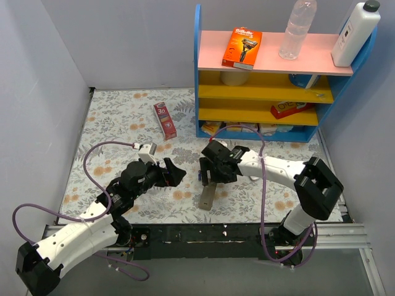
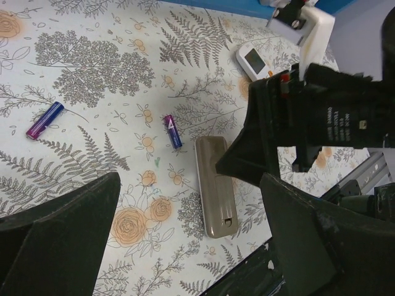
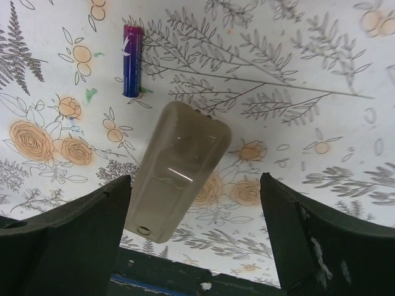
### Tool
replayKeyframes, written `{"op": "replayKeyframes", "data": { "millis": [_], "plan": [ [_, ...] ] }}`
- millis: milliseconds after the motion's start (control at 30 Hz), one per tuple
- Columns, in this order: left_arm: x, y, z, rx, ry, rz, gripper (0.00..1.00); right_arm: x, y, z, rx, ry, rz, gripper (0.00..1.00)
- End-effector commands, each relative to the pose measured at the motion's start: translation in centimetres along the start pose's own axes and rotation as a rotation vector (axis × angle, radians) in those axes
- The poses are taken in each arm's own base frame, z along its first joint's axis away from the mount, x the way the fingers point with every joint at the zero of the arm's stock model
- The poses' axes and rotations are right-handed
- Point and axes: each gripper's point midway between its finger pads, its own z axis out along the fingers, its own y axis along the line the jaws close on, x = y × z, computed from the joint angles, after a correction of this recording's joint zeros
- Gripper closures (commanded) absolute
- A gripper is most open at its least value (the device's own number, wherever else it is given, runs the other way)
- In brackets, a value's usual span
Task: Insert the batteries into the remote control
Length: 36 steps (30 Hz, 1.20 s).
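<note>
Battery (image 3: 132,60) lies ahead of right gripper (image 3: 196,185) (jaws apart).

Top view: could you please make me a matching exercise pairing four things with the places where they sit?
Things:
1 razor pack
2 clear bottle
3 red box
4 battery

Places:
A table, left of the shelf
B table, near the right gripper
C top board, left part
D top board, middle

Pairs: 1-C; 2-D; 3-A; 4-B

The red box (image 1: 165,119) reads "30"; the orange pack (image 1: 242,48) on the shelf possibly says "Gillette".
</note>
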Motion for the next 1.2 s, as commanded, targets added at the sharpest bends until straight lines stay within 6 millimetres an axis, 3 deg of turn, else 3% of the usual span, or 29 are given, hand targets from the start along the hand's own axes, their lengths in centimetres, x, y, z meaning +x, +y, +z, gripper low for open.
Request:
{"op": "replayKeyframes", "data": {
  "millis": [0, 233, 400, 567, 633, 667, 767, 933, 1167],
  "plan": [
    [-0.8, 0.8, -0.3, -0.034, -0.061, -0.032, 0.02, -0.1, 2.0, 0.3, 0.038, -0.004, 0.14, 0.08],
    [-0.3, 0.7, -0.4, -0.018, -0.052, -0.042, 0.02, 1.9, 2.3, 2.3, 0.115, 0.047, 0.159, 0.07],
    [0.1, 0.6, -0.3, -0.003, -0.038, -0.042, 0.02, 3.7, 1.7, 3.7, 0.169, 0.096, 0.132, 0.17],
    [0.1, 0.0, -0.3, 0.024, -0.033, -0.053, 0.02, 4.4, 1.4, 3.5, 0.188, 0.094, 0.09, 0.34],
    [0.0, -0.3, -0.3, 0.038, -0.033, -0.061, 0.02, 3.6, 1.7, 2.7, 0.148, 0.047, 0.087, 0.42],
    [0.1, -0.4, -0.3, 0.043, -0.032, -0.064, 0.02, 3.3, 1.8, 2.4, 0.126, 0.031, 0.059, 0.54],
    [0.0, -0.9, -0.4, 0.065, -0.034, -0.085, 0.02, 2.5, 2.6, 1.1, 0.026, -0.034, 0.008, 0.7],
    [-0.3, -1.6, 0.2, 0.087, -0.04, -0.149, 0.02, -0.1, 4.2, -1.9, -0.134, -0.197, -0.091, 0.88],
    [-0.7, -5.8, 1.8, 0.266, 0.014, -0.199, 0.04, -3.3, 8.2, -6.2, -0.397, -0.432, -0.286, 0.89]
  ]
}}
